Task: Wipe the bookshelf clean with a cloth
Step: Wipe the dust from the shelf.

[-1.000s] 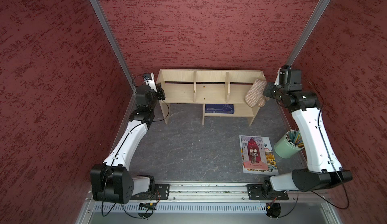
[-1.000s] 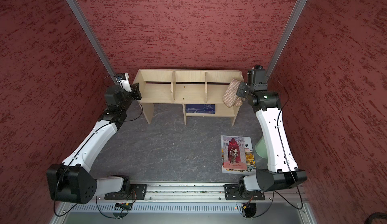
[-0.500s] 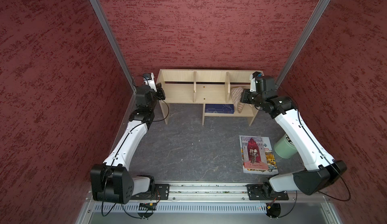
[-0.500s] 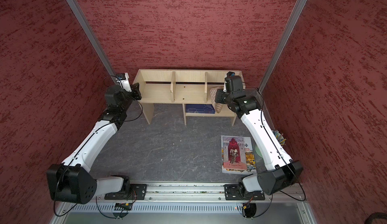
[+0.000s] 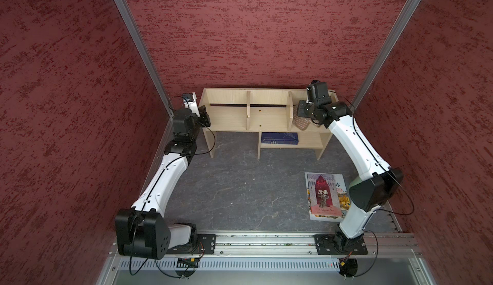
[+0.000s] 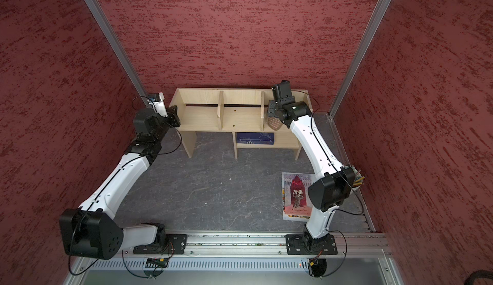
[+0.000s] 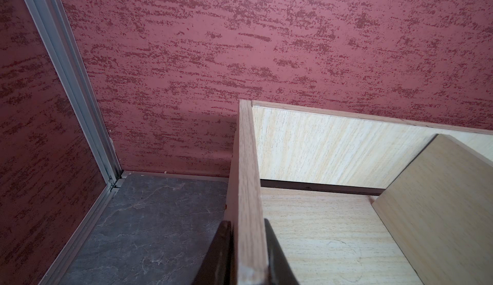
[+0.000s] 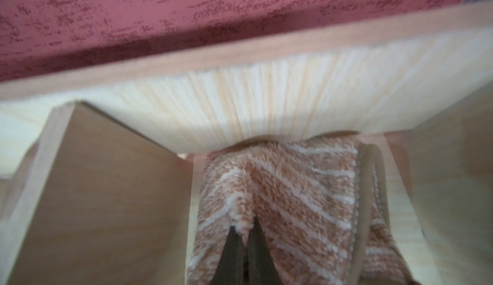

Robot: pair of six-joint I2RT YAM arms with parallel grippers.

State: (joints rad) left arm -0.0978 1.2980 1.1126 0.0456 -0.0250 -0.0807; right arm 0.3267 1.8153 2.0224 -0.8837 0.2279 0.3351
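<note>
The light-wood bookshelf (image 5: 226, 114) (image 6: 200, 118) stands against the back wall. My left gripper (image 5: 205, 115) (image 7: 246, 225) is shut on its left side panel (image 7: 245, 163), one finger on each face. My right gripper (image 5: 302, 110) (image 8: 244, 225) is shut on the tan striped cloth (image 8: 293, 190). The cloth (image 5: 301, 122) (image 6: 274, 123) hangs down onto the top board in the right-hand compartment, between a divider (image 8: 106, 190) and the right end panel. It reaches the back board (image 8: 266, 105).
A red-covered picture book (image 5: 324, 195) lies flat on the grey floor at front right. A dark blue book (image 5: 279, 138) sits on the small lower shelf. A cup of pencils (image 6: 356, 177) shows partly behind my right arm. Red walls close three sides.
My right arm has swung left with the cloth, from outside the shelf's right end into the right-hand compartment. The left arm has not moved.
</note>
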